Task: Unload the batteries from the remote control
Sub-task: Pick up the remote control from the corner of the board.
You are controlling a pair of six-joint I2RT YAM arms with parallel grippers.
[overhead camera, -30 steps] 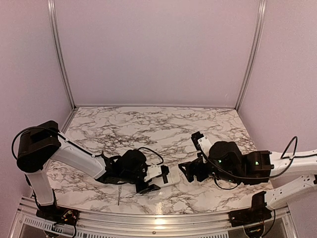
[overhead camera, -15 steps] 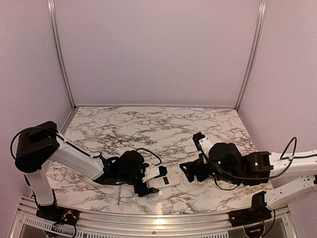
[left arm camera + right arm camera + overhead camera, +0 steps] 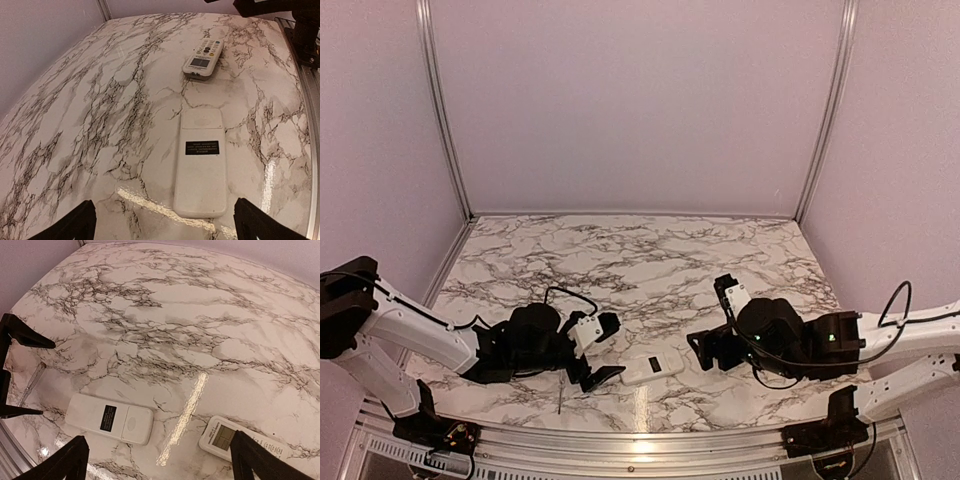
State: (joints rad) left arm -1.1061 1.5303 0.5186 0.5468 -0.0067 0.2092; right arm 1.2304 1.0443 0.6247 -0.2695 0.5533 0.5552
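A white remote (image 3: pixel 653 366) lies back-up on the marble table, its battery cover shut; it also shows in the left wrist view (image 3: pixel 201 165) and the right wrist view (image 3: pixel 109 418). No batteries are visible. My left gripper (image 3: pixel 607 350) is open and empty, just left of the remote, with the remote's near end beyond and below its spread fingertips (image 3: pixel 164 212). My right gripper (image 3: pixel 698 350) is open and empty, just right of the remote, and hovers above the table (image 3: pixel 159 440). A second white remote (image 3: pixel 202 57) lies face-up with its screen showing, also seen under the right wrist (image 3: pixel 240 442).
A thin clear-handled tool (image 3: pixel 560 395) lies near the front edge, also in the right wrist view (image 3: pixel 31 382). The metal table rim (image 3: pixel 640 452) runs along the front. The left fingers (image 3: pixel 25 337) show at the left edge of the right wrist view.
My left gripper has let go of the white remote and pulled back to the left, leaving it on the table. The right arm has shifted slightly.
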